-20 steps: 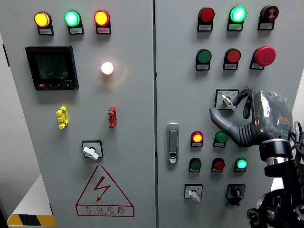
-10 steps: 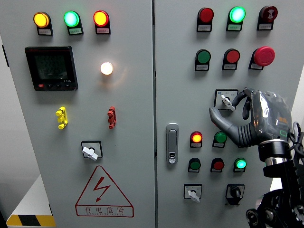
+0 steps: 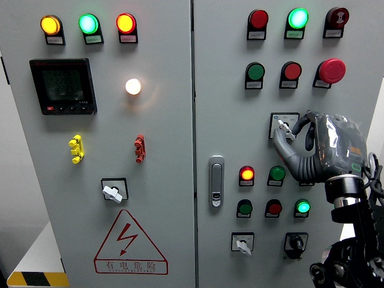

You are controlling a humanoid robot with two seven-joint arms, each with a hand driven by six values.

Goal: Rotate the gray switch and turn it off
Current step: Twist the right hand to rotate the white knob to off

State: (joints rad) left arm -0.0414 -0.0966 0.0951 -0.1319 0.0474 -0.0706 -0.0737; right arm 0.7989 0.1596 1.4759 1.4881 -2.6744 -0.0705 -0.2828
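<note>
Fingers (image 3: 287, 133) of right hand (image 3: 321, 150) pinched on gray switch (image 3: 283, 126), thumb from below, index from above; knob partly hidden, so exact seating hard to judge. Switch at about 3 o'clock on right door (image 3: 234, 90), in square plate. Step in hand, by judgement: grip taken, twist not visibly finished. Next move calls for wrist roll about knob's axis, firm pinch, no sideways pull. Left hand out of view.

At 12 o'clock from hand: green button (image 3: 255, 72), red button (image 3: 291, 71), red mushroom button (image 3: 331, 70). At 6 to 7 o'clock: lit lamps, two more rotary switches. At 9 o'clock: door handle (image 3: 216, 180). Farther at 9 o'clock, on left door: meter (image 3: 63, 86), warning triangle (image 3: 129, 243) with lightning bolt and "有电危险". Small tags under lamps too fine to read.
</note>
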